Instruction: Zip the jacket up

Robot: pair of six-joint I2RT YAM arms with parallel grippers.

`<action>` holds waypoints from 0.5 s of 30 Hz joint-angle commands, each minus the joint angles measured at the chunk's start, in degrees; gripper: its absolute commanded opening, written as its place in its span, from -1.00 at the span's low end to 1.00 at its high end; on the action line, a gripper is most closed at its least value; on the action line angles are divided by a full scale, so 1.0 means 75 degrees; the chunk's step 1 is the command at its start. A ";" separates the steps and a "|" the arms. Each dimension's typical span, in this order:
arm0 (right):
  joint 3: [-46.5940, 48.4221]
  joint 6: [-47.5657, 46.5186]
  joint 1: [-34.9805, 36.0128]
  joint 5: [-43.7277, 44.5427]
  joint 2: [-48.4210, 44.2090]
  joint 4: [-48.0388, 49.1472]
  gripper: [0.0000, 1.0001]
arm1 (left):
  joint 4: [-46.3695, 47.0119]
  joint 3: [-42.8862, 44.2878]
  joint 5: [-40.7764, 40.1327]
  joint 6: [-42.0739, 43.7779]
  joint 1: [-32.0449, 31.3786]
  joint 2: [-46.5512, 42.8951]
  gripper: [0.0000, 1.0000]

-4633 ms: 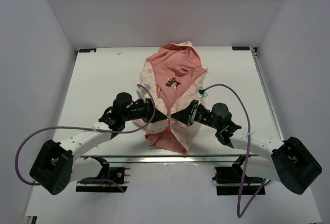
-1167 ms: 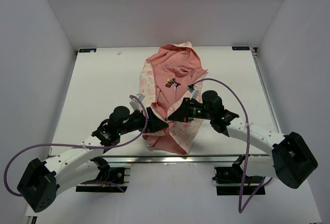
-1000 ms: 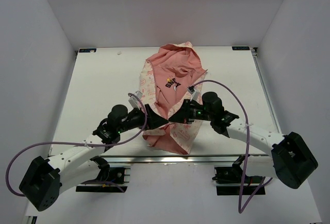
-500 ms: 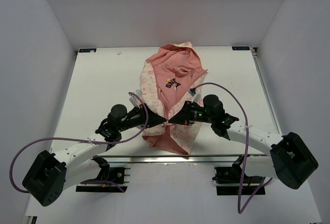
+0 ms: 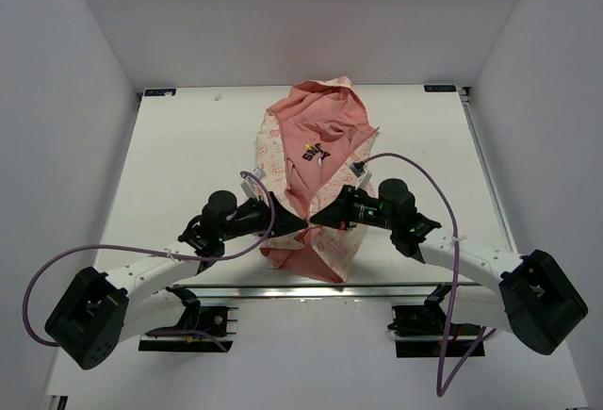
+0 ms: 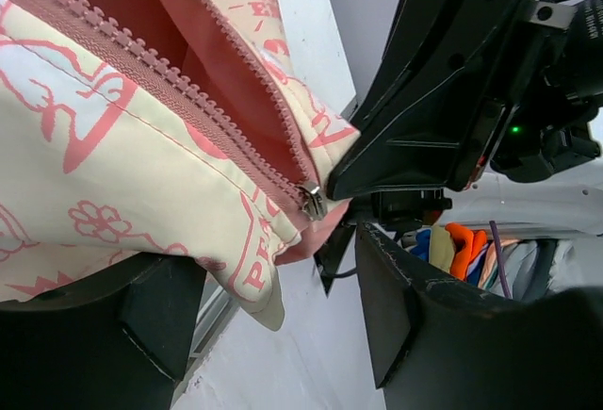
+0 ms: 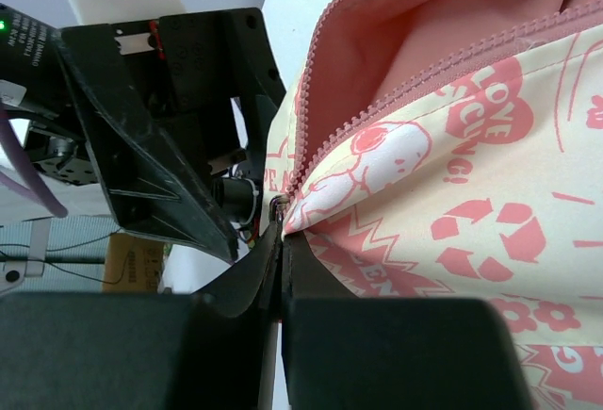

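Observation:
The jacket (image 5: pixel 311 170) lies in the middle of the table, cream with a pink print, its salmon lining showing and its front open above. The pink zipper (image 6: pixel 179 99) runs down to the metal slider (image 6: pixel 312 200) near the hem. My right gripper (image 5: pixel 317 219) is shut, pinching the zipper pull (image 7: pixel 280 206) and the fabric edge at its tips (image 7: pixel 283 231). My left gripper (image 5: pixel 300 223) faces it from the left and stands open (image 6: pixel 283 278). A cream hem corner (image 6: pixel 259 283) hangs between its fingers (image 6: pixel 396 306), with fabric resting on the lower one.
White walls close in the table (image 5: pixel 170 165) at the back and on both sides. A metal rail (image 5: pixel 311 287) runs along the near edge by the jacket's hem. Purple cables (image 5: pixel 424 170) loop off both arms.
My left gripper's jaws opened, staying at the zipper's lower end. The right gripper stayed shut on the pull and shifted slightly toward the near edge.

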 commanded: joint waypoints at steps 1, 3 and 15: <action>-0.0085 0.0187 0.0036 -0.0032 -0.0101 0.0716 -1.00 | 0.0155 0.0148 0.0253 0.0086 -0.0004 0.0138 0.45; -0.0050 0.0176 0.0036 -0.0067 -0.0066 0.0705 -1.00 | 0.0377 0.0114 0.0451 0.0004 -0.0004 0.0336 0.45; 0.0021 0.0129 0.0024 0.0143 0.0087 0.0400 -1.00 | 0.1914 -0.0180 0.0664 -0.0324 -0.0004 0.0279 -0.01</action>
